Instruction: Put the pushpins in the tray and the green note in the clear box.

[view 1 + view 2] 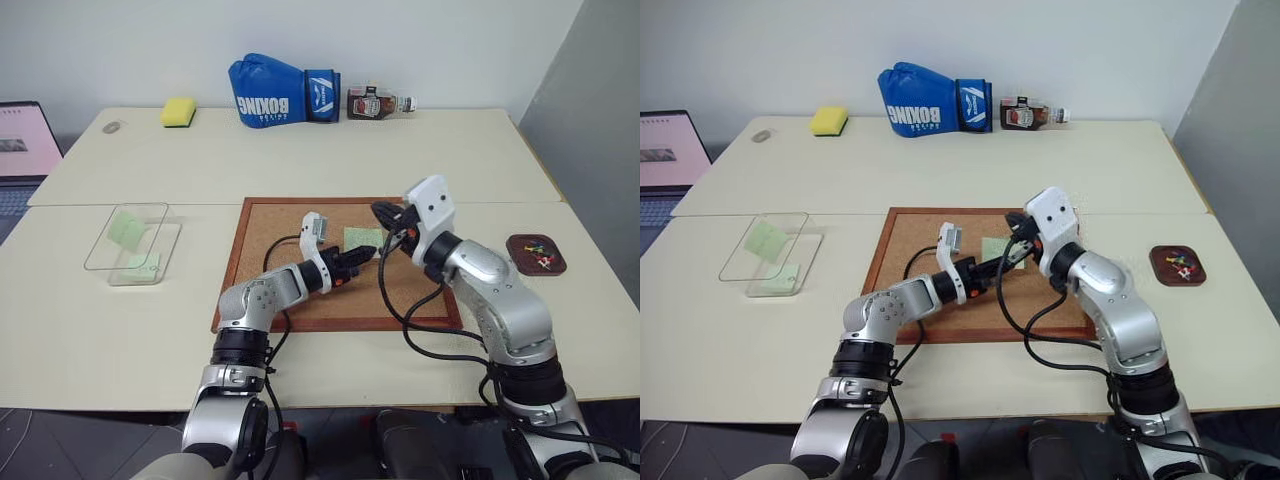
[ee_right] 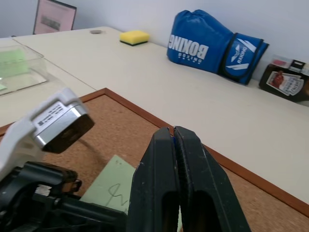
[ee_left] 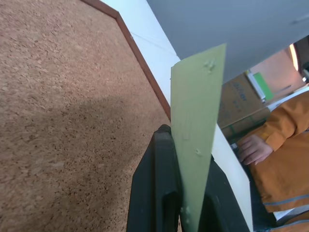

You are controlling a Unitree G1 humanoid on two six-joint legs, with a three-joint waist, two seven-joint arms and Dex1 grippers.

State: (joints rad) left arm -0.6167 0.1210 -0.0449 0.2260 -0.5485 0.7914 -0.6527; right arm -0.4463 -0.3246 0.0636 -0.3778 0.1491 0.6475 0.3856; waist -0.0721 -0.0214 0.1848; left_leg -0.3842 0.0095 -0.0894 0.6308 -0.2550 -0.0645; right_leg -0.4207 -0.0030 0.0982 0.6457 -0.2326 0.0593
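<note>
One pale yellow-green paper note [image 3: 195, 140] sits pinched edge-on in my left jaws [image 1: 352, 262]; my right jaws [image 2: 175, 159] are clenched on a small blue pushpin. I should carry the note flat and slow to the clear plastic box [image 1: 100, 255], releasing only inside the walls.

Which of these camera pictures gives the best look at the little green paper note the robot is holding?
The left wrist view: the pale yellow-green paper sticky note stands close up and edge-on, pinched in the left gripper. The two head views show it small over the cork board. The right wrist view shows its flat face with a scribble.
</note>
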